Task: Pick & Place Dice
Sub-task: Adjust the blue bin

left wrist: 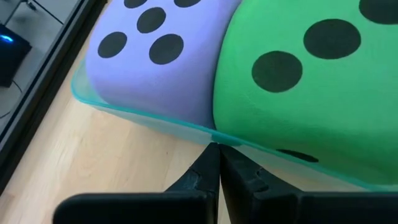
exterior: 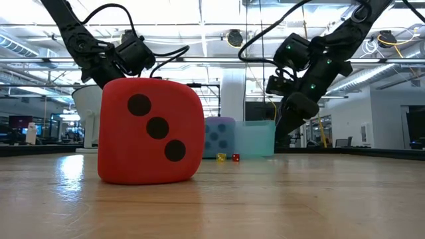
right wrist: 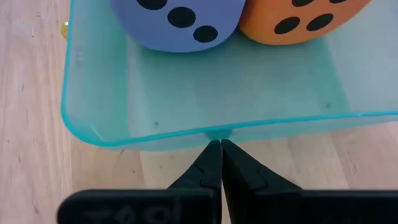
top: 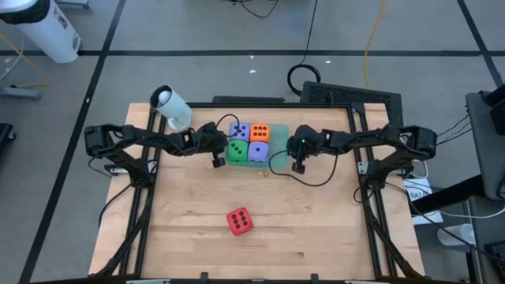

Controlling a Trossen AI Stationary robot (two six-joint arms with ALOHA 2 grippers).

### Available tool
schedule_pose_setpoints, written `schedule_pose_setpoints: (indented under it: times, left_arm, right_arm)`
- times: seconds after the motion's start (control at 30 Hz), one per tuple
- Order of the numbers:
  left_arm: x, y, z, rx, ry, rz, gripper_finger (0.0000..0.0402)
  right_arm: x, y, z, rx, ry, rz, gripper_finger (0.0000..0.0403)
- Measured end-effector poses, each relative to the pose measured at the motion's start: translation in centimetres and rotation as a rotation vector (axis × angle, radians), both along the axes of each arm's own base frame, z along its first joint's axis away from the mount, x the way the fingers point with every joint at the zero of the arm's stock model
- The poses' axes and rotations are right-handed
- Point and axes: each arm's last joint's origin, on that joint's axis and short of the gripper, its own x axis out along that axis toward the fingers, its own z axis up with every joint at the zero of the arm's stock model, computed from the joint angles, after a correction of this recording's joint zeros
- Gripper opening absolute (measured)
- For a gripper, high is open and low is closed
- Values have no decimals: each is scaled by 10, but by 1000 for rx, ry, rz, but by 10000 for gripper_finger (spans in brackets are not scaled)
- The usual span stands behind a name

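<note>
Red die (exterior: 150,131) on pale wood table (exterior: 299,199), both tools (left wrist: 216,163) (right wrist: 219,155) shut, empty, bright hall behind

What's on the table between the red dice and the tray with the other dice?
In the high view, only bare wood lies between the red dice and the tray, apart from tiny dice beside the tray.

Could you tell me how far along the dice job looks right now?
Four dice, including the green die and orange die, already sit in the teal tray. Nothing is held: left hand and right hand are shut beside the tray. The red die remains on the table.
</note>
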Motion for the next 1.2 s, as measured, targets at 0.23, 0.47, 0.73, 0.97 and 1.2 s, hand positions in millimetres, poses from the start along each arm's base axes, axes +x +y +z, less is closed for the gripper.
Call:
schedule_pose_setpoints:
  times: [0.23,0.47,0.73,0.97,1.2]
  left_arm:
    - [0,0,0,-7,4,-7,19]
    - [-1,0,0,23,23,8,19]
    - [-4,0,3,63,54,10,19]
    - [-7,-1,0,49,96,11,19]
    - [-23,-12,14,9,155,-5,5]
  right_arm:
    - [-1,0,-1,9,14,-8,0]
    - [-1,0,-1,9,12,-7,0]
    - [-3,0,-2,28,37,-19,0]
    - [-6,1,-4,41,72,-29,0]
    - [-18,5,3,51,133,-18,0]
